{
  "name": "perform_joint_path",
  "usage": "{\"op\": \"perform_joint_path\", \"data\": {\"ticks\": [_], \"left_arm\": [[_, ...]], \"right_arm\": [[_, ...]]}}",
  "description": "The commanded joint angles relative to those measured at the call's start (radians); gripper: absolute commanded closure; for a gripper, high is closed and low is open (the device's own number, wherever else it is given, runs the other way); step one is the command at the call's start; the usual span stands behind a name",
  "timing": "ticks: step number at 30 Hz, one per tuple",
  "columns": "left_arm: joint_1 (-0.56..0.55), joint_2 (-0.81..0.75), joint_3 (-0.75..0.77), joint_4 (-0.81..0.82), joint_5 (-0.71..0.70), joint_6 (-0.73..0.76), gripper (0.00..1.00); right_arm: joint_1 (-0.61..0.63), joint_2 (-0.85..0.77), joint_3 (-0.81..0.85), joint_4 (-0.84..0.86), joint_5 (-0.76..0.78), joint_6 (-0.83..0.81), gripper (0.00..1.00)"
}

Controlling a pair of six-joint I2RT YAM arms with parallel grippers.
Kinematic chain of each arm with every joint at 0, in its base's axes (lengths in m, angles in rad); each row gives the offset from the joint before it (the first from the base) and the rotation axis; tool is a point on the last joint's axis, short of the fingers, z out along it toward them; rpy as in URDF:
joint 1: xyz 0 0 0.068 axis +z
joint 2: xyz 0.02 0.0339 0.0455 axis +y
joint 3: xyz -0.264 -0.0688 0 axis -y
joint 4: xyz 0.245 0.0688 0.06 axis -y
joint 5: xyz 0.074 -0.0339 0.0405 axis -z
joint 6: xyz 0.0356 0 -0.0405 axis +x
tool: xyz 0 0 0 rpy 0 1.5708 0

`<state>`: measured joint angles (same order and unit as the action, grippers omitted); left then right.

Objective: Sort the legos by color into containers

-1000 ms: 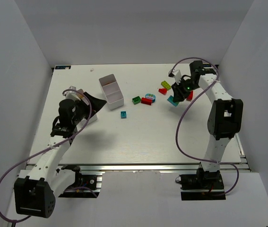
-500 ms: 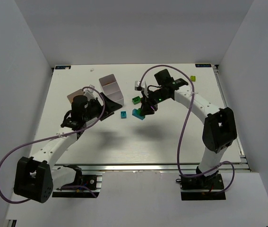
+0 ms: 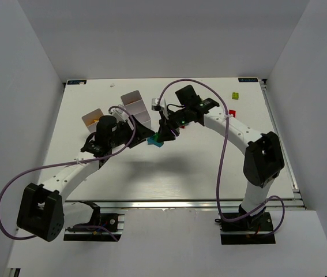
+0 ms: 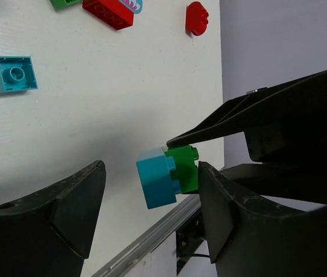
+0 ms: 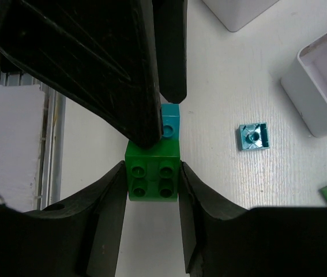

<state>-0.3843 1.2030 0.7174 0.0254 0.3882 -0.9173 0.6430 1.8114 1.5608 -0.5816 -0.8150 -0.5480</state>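
Right claw (image 5: 151,176) gripping green-teal bricks (image 4: 168,176), left claw (image 4: 151,180) straddling them

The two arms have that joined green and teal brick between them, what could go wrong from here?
1. The left pincer is open around the teal brick, stuck to the green brick that the right pincer grips; an off-centre squeeze could twist the pair loose.
2. The pincers sit very close, so they might collide.
3. Both hang above the table; a freed brick could drop.
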Motion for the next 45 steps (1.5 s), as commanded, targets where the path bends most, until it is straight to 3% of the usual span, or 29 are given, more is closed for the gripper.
{"op": "perform_joint_path", "data": {"ticks": [1,3,15,22,28,32,38,45], "left_arm": [[-0.010,0.003,0.036,-0.005,-0.012,0.011,0.27],[-0.013,0.012,0.036,-0.008,-0.006,0.011,0.31],[-0.014,0.032,0.031,0.011,0.012,0.003,0.78],[-0.014,0.027,0.031,-0.007,0.015,0.012,0.99],[-0.013,0.007,0.069,-0.148,-0.080,0.073,1.00],[-0.007,0.009,0.143,-0.280,-0.218,0.152,1.00],[0.008,0.058,0.331,-0.436,-0.409,0.362,1.00],[0.037,0.193,0.557,-0.516,-0.390,0.791,1.00]], "right_arm": [[0.001,-0.004,0.030,0.045,-0.024,0.036,1.00],[0.004,-0.007,0.028,0.052,-0.026,0.040,1.00],[0.007,-0.017,0.010,0.072,-0.019,0.049,1.00],[0.007,-0.029,-0.015,0.103,0.005,0.054,1.00],[0.001,-0.044,-0.036,0.129,0.060,0.051,1.00],[-0.025,-0.069,-0.062,0.172,0.096,0.078,1.00],[-0.075,-0.104,-0.097,0.207,0.116,0.094,1.00],[-0.092,-0.132,-0.131,0.223,0.119,0.092,1.00]]}}
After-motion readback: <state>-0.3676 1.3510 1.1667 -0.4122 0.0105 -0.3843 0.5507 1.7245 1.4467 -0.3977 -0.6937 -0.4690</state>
